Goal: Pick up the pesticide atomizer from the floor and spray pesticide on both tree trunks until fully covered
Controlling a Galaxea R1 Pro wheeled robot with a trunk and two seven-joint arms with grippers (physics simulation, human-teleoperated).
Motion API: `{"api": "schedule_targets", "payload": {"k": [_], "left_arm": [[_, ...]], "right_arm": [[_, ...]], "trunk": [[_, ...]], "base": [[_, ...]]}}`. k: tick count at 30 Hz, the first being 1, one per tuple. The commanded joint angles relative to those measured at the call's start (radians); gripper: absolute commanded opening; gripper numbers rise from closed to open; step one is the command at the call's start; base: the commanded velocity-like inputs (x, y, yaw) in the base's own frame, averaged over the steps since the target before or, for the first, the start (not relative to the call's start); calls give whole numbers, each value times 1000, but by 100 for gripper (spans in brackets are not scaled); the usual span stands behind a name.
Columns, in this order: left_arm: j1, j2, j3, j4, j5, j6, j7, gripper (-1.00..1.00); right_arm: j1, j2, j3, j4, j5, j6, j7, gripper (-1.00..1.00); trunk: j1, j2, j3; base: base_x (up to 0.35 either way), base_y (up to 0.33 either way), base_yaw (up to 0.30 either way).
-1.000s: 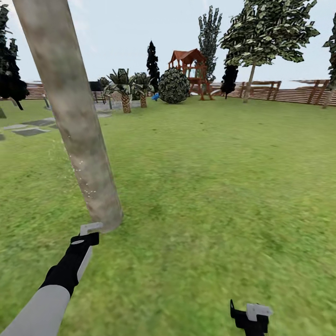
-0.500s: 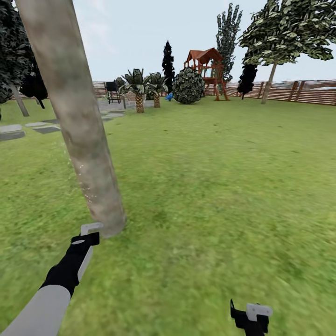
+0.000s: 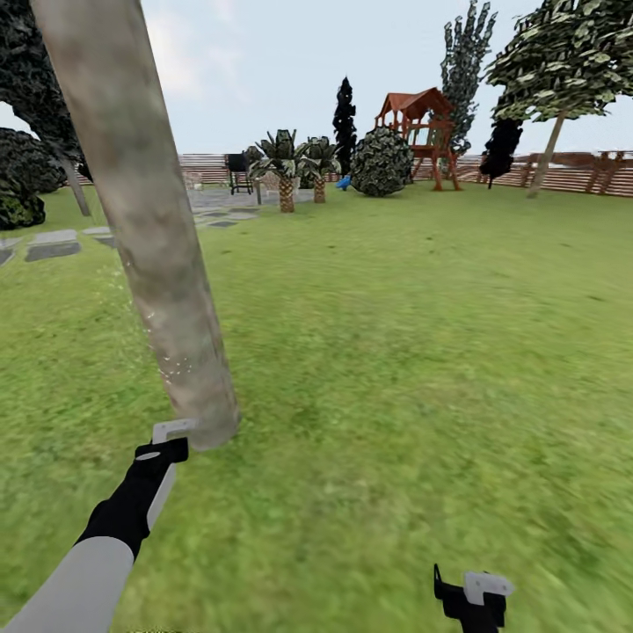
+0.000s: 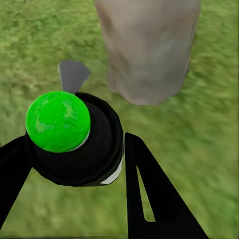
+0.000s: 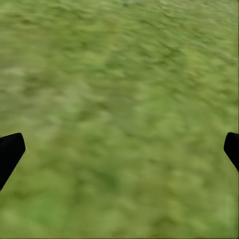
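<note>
My left gripper (image 3: pixel 159 451) is shut on the pesticide atomizer (image 4: pixel 94 149), a black bottle with a bright green round cap (image 4: pixel 58 121) and a grey nozzle (image 4: pixel 73 74). The nozzle faces the foot of a tree trunk (image 3: pixel 149 220), thick, pale beige-grey and leaning, a short way ahead on the lawn. Small white specks dot the trunk's lower part. In the left wrist view the trunk's base (image 4: pixel 147 50) stands just past the nozzle. A second tree (image 3: pixel 549 141) with a thin pale trunk and leafy crown stands far right by the fence. My right gripper (image 3: pixel 472 598) hangs open over bare grass, fingertips (image 5: pixel 10 152) wide apart.
Grass lawn spreads ahead and to the right. Grey stepping stones (image 3: pixel 53 246) lie at the left. Far back stand short palms (image 3: pixel 286 171), a round bush (image 3: pixel 382 163), a black conifer (image 3: pixel 345 114), a red-roofed play tower (image 3: pixel 422 123) and the brown slat fence (image 3: pixel 571 176).
The whole far scene has slid to the right, so the camera has turned left. The near trunk and both arms keep their places in the picture.
</note>
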State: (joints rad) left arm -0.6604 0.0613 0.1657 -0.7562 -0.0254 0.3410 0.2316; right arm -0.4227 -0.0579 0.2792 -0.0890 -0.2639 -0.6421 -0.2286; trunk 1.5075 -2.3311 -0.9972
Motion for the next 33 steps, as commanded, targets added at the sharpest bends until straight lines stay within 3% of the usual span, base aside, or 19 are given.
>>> {"api": "schedule_targets", "payload": {"k": [1,14,33], "left_arm": [[0,-1,0,0,-1,1,0,-100],[-1,0,0,1,2,12,-2,-100],[0,-4,0,1,2,9,-2,-100]], "right_arm": [[0,0,0,0,0,0,0,100],[0,0,0,0,0,0,0,100],[0,0,0,0,0,0,0,100]], "trunk": [[0,0,0],[0,0,0],[0,0,0]], "base": [[86,-268,212],[135,-268,26],[148,-268,266]]}}
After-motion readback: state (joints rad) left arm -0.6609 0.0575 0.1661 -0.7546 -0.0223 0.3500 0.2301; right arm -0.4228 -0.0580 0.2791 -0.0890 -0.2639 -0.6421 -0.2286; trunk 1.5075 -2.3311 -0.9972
